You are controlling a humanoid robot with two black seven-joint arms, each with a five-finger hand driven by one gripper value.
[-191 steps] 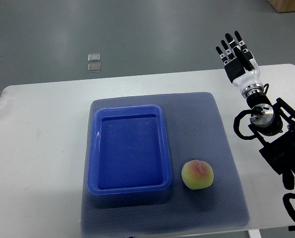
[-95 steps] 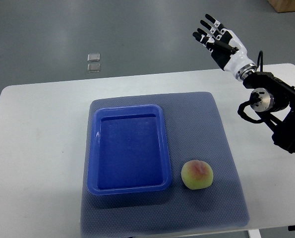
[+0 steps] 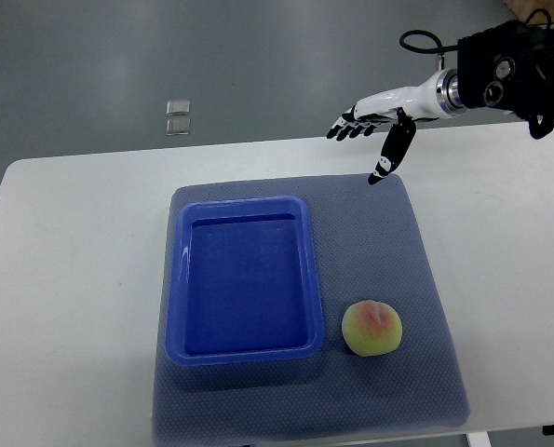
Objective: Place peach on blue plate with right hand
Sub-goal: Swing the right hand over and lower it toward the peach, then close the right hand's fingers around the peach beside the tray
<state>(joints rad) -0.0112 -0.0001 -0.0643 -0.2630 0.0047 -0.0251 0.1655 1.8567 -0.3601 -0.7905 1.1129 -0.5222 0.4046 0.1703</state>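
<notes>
A yellow-pink peach [image 3: 371, 329] lies on the grey mat [image 3: 379, 233], just right of the blue plate's near right corner. The blue plate [image 3: 244, 279] is a rectangular tray with nothing in it, at the mat's middle left. My right hand [image 3: 370, 135] hovers over the mat's far right corner, well beyond the peach. Its fingers are spread, the thumb pointing down, and it holds nothing. The right arm comes in from the upper right. No left arm shows.
The white table [image 3: 72, 279] carries the mat. Two small clear squares [image 3: 176, 116] lie on the grey floor beyond the table's far edge. A brown box corner [image 3: 537, 11] shows at the top right.
The right hand has swung left and turned palm down, going from above the table's far right edge to over the mat's far right corner. Peach and plate have not moved.
</notes>
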